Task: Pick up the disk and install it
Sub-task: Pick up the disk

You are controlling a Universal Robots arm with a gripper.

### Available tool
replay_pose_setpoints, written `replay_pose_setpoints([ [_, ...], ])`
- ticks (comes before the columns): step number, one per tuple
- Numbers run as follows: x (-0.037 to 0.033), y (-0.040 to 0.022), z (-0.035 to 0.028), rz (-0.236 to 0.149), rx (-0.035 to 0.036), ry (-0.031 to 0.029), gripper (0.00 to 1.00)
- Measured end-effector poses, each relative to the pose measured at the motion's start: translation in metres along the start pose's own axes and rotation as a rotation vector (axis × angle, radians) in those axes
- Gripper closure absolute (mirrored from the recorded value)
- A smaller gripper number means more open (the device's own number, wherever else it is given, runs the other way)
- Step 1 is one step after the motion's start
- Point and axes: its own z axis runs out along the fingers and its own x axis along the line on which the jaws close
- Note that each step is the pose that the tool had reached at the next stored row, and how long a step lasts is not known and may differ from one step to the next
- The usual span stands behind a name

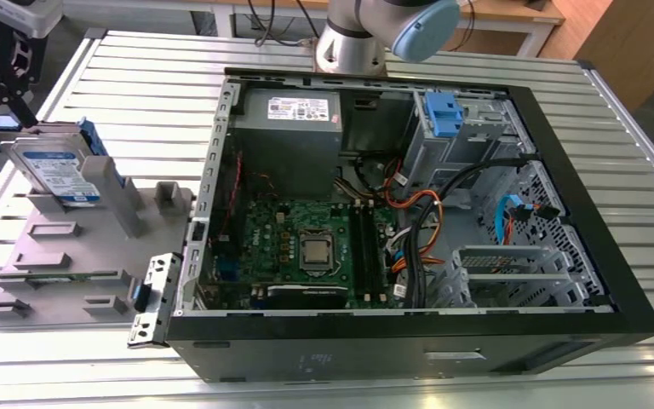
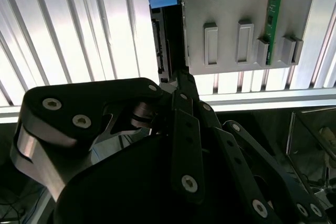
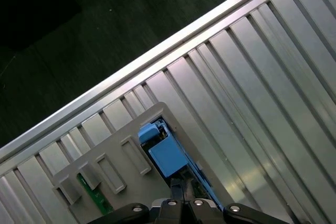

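The disk stands on edge in a grey holder at the exterior view's left, silver with a white-and-blue label and a blue carrier frame. My gripper hangs at the middle of its top edge. In both wrist views I look down on the disk's thin edge and its blue carrier. My gripper is shut, its slim fingertips together at the disk's middle. They do not pinch the carrier's rim.
An open computer case lies to the exterior view's right of the holder, with a grey power-supply box, a motherboard, cables and a blue bracket in the drive bay. The slatted metal table ends close behind the holder.
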Motion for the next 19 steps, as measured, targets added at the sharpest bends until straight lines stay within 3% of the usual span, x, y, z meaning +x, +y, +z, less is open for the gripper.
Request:
replay_pose_setpoints([
  [7,0.0000,0.0000,0.0000,-0.029,-0.0004,0.0007,0.89],
  [19,0.0000,0.0000,0.0001,-0.175,-0.0024,0.0042,0.89],
])
